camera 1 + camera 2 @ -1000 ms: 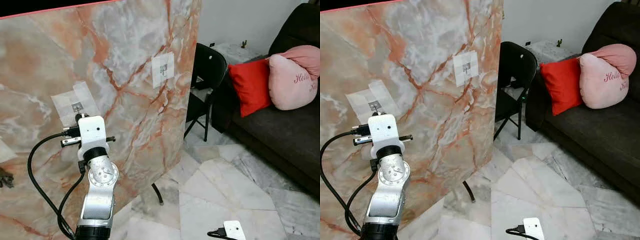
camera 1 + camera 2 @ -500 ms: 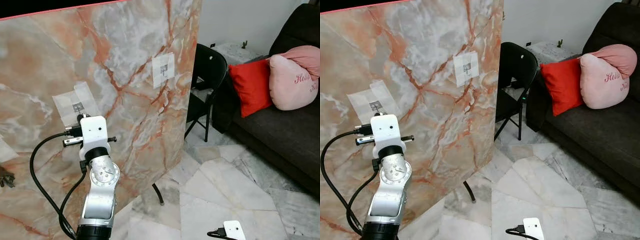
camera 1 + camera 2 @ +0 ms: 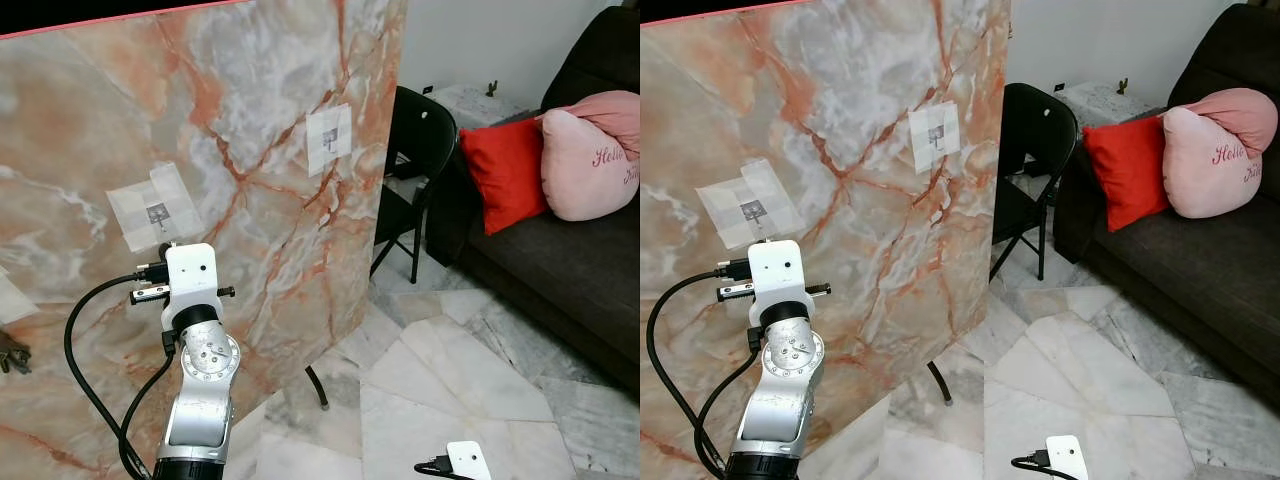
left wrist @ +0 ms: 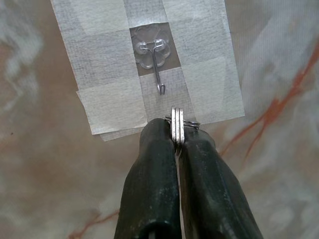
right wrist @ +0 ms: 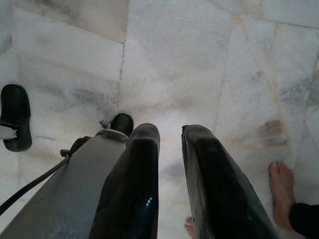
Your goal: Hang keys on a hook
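Note:
A clear hook with a metal prong (image 4: 157,74) is taped onto the upright marble board (image 3: 250,90) under a white tape patch (image 3: 157,213). My left gripper (image 4: 177,137) is shut on a silver key ring (image 4: 177,124), held edge-on just below the prong's tip and close to the tape. From the head views the left wrist (image 3: 190,280) is raised before the board, right under that patch. My right gripper (image 5: 170,134) hangs idle over the floor, its fingers slightly apart with nothing between them.
A second taped hook (image 3: 329,139) is higher to the right on the board. Dark keys (image 3: 10,355) hang at the board's left edge. A black chair (image 3: 420,130) and a sofa with red (image 3: 498,170) and pink cushions are to the right. A person's bare foot (image 5: 281,179) is on the marble floor.
My left wrist has dropped a little against the board, so the taped hook now stands clear above it. The right arm has not moved.

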You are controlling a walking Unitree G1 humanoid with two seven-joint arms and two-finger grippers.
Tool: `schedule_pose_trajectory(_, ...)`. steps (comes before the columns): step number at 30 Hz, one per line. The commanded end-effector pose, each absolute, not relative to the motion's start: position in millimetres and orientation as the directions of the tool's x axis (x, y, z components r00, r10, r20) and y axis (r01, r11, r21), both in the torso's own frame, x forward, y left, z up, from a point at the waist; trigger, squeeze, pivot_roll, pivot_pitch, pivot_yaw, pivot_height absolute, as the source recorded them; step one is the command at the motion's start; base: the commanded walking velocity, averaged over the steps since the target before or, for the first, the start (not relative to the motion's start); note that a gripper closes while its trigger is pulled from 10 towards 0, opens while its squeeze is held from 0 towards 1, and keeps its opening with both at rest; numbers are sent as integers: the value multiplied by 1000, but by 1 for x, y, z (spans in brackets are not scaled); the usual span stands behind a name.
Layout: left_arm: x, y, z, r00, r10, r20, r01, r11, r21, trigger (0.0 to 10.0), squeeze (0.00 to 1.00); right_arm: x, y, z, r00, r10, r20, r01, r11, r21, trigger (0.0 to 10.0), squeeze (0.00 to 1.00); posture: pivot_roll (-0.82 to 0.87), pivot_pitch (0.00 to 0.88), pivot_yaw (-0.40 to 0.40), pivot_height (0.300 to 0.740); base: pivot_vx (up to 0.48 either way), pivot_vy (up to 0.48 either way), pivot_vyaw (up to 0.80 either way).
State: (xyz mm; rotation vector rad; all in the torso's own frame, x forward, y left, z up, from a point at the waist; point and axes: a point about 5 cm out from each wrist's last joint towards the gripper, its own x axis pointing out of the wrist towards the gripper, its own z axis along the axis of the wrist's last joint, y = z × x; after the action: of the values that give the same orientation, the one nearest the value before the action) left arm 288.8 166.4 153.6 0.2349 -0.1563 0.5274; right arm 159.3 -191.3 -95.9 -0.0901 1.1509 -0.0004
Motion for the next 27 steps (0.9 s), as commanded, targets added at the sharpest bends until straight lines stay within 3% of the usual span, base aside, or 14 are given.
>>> schedule_pose_trajectory(1,286,170,156,845,491,211,-527,832,174,10000,0,163,-192,-94,420,-53,-906,-32,997,-73,10000,0,73,0,-44,740,0,0,0)
schedule_pose_trajectory(8,279,176,172,817,509,271,-557,818,142,10000,0,163,-193,-94,420,-54,-906,-35,997,-75,10000,0,82,0,-50,740,0,0,0)
schedule_pose_trajectory(27,285,163,174,840,463,281,-513,847,137,10000,0,161,-193,-95,418,-56,-907,-34,996,-77,10000,0,61,0,-38,740,0,0,0)
